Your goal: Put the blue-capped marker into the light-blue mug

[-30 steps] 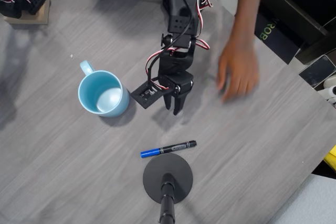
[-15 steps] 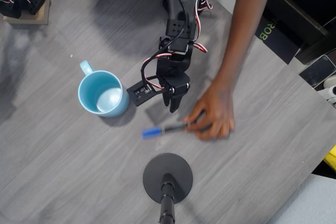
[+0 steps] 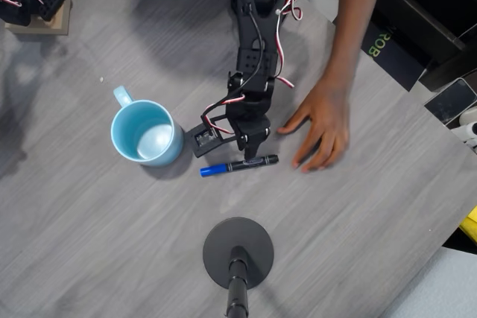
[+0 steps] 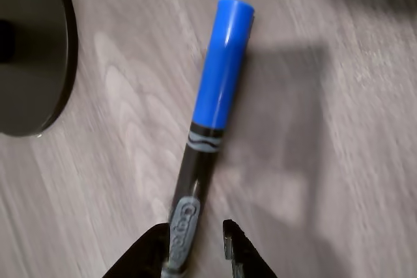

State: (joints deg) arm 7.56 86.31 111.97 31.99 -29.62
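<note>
**Gripper poised over the marker's barrel, mug waiting to the left**

In the overhead view the blue-capped marker [image 3: 238,164] lies flat on the grey wood-grain desk [image 3: 89,243], its blue cap pointing left and its black barrel running right. The gripper [image 3: 250,148] hangs just above the barrel's middle, at the end of the black arm that reaches down from the top of the picture. In the wrist view the marker [image 4: 210,128] runs from the cap at the top down to the barrel's printed label, and the gripper [image 4: 195,252] has its two dark fingertips parted, one on each side of the barrel's lower end; the jaws are open and not yet closed on it.

The light-blue mug [image 3: 147,132] stands upright on the desk to the left of the marker, near but not touching it, handle toward the upper left, pale interior empty.

A person's hand [image 3: 322,121] rests palm-down on the desk just right of the gripper, the forearm coming from the top edge. A round black stand base [image 3: 238,252] sits below the marker; its edge shows at the left of the wrist view [image 4: 32,50].
</note>
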